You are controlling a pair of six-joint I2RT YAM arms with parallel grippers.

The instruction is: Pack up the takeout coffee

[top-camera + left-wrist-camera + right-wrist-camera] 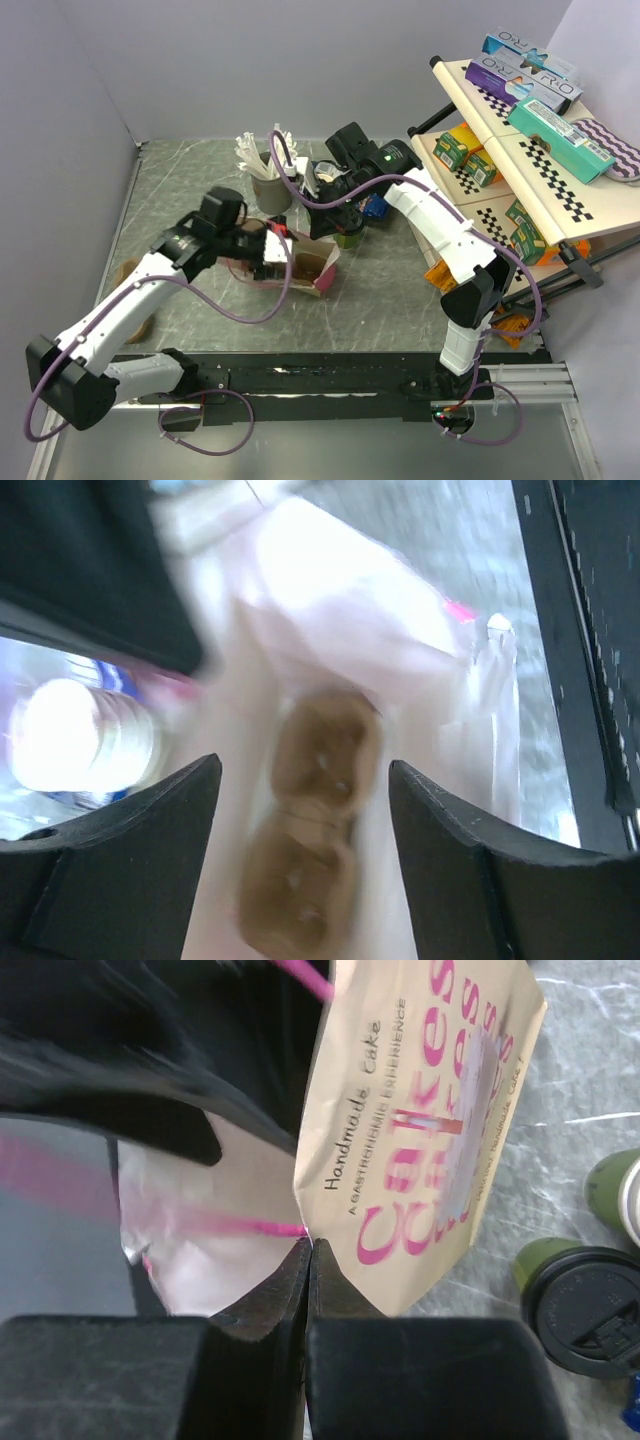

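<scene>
The takeout coffee (583,1303), a dark green cup with a black lid, stands on the table just right of the paper bag; in the top view (349,238) it is partly under my right arm. The beige "Cakes" bag (420,1130) stands open mid-table (310,265). My right gripper (310,1245) is shut on the bag's rim at its far side (335,212). My left gripper (305,765) is open over the bag's mouth (262,245). It holds nothing. A brown moulded cup tray (315,810) lies blurred inside the bag.
A second green cup (622,1195) stands beside the coffee. A grey cup of wooden sticks (268,185) is behind the bag. A tilted shelf (520,130) with boxes fills the right. Orange packets (441,272) lie under it. A brown object (130,272) sits at the left.
</scene>
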